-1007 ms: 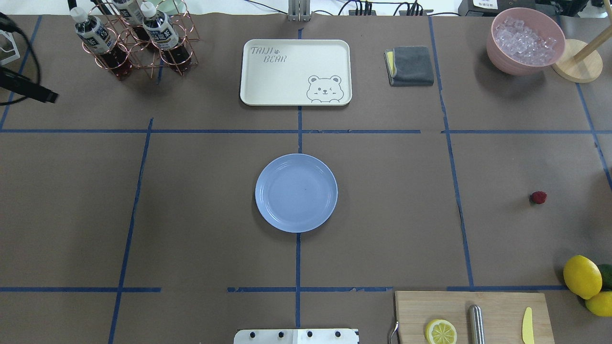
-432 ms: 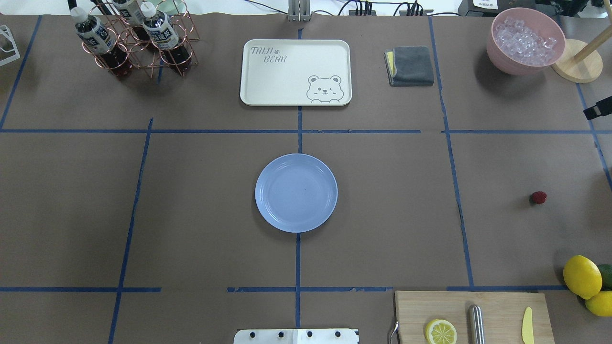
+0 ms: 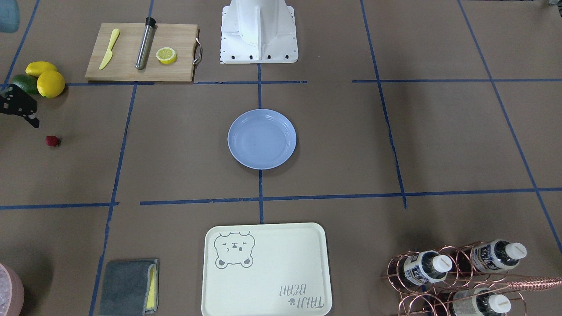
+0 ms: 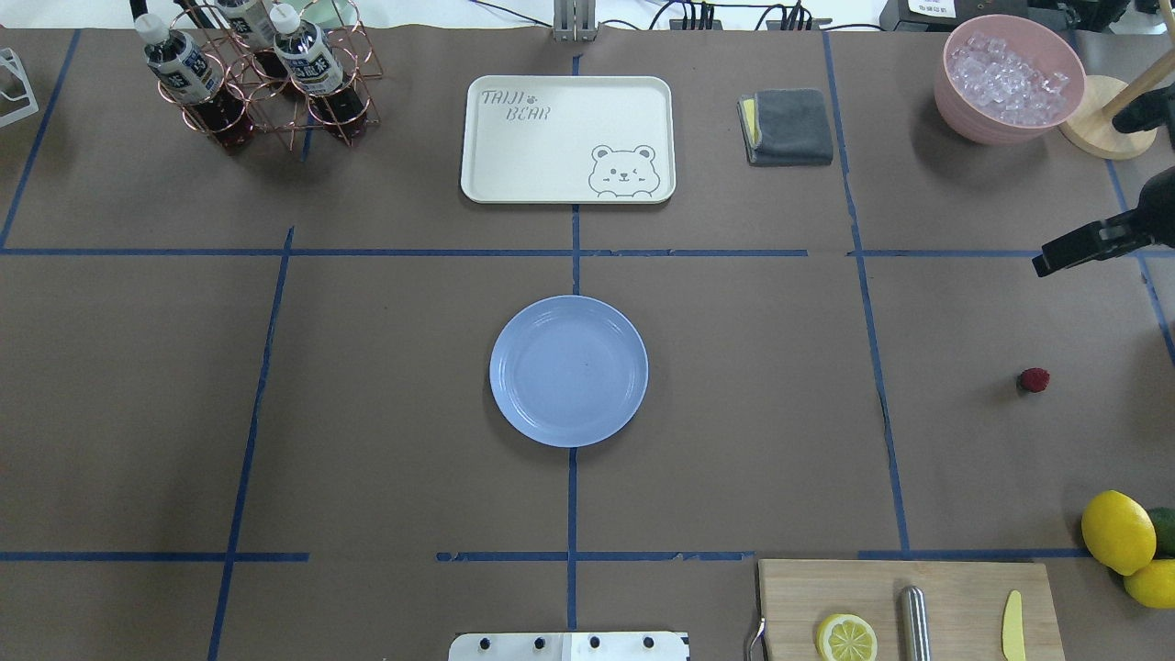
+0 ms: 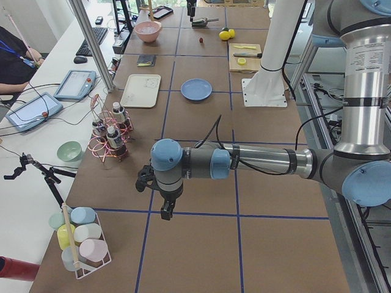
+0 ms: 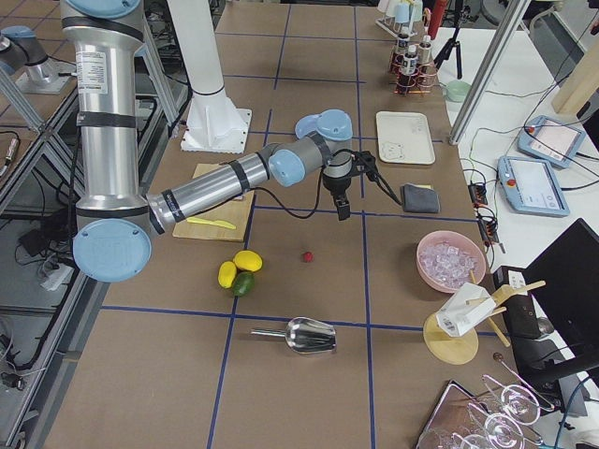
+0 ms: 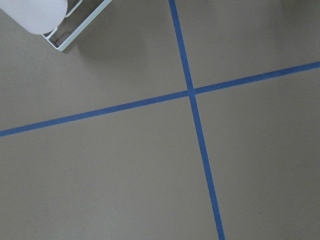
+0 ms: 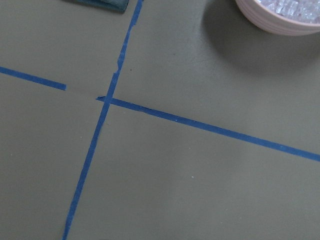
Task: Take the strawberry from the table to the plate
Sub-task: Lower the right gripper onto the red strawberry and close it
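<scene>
Strawberry [image 4: 1034, 379] sits on the counter [image 4: 367, 413], well out at the plate's [image 4: 569, 370] 3 o'clock. Your right tool [image 4: 1065, 255] hangs at the berry's 12 o'clock; I cannot tell its opening. Centre over the berry, descend straight, pinch softly.

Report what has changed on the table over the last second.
The left gripper, at the overhead view's left edge a second ago, has left that view. The right gripper has come in from the right edge, above the strawberry in that view. Nothing grasped; strawberry and plate unmoved.
</scene>
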{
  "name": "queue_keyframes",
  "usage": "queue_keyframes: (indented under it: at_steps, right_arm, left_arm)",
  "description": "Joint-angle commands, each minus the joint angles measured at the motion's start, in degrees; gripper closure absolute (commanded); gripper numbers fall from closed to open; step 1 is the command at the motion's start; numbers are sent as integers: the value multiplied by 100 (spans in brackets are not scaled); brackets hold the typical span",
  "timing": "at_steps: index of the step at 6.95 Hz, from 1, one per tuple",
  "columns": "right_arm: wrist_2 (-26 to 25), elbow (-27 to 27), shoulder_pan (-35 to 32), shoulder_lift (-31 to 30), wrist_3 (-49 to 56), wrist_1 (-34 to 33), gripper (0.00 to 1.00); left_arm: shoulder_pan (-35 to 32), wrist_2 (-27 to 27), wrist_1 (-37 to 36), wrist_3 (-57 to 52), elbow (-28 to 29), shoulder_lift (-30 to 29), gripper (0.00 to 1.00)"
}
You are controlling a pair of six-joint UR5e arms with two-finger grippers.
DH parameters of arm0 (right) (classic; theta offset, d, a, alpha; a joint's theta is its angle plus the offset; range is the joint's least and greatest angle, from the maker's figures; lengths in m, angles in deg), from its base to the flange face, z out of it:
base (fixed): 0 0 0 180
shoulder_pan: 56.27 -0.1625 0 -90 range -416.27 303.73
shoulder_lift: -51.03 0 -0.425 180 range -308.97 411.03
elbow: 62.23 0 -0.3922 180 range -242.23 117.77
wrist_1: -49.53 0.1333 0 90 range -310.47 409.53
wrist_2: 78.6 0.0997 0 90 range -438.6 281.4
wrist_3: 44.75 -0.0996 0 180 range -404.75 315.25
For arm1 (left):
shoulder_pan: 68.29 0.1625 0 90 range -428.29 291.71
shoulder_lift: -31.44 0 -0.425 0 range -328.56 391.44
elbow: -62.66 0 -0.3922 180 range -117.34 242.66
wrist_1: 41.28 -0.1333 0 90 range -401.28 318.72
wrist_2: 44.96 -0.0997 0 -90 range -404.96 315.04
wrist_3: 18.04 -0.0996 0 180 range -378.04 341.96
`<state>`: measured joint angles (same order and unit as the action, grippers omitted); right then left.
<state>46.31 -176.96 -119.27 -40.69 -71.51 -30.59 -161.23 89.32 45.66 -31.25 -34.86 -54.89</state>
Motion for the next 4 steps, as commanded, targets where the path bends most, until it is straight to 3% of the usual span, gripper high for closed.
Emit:
queue_keyframes:
  at_steps: [1, 2, 4]
  right_arm:
    - [-544, 99, 847, -756, -1160, 1484, 0]
    - [-938, 466, 1155, -820, -1356, 2091, 0]
    - [-1126, 1527, 1202, -830, -1332, 3250, 1]
  left_arm:
    - [-5, 81, 42, 12, -47, 20, 0]
    - [-5, 89, 42, 12, -82, 20, 0]
    - [-5, 98, 42, 12, -91, 20, 0]
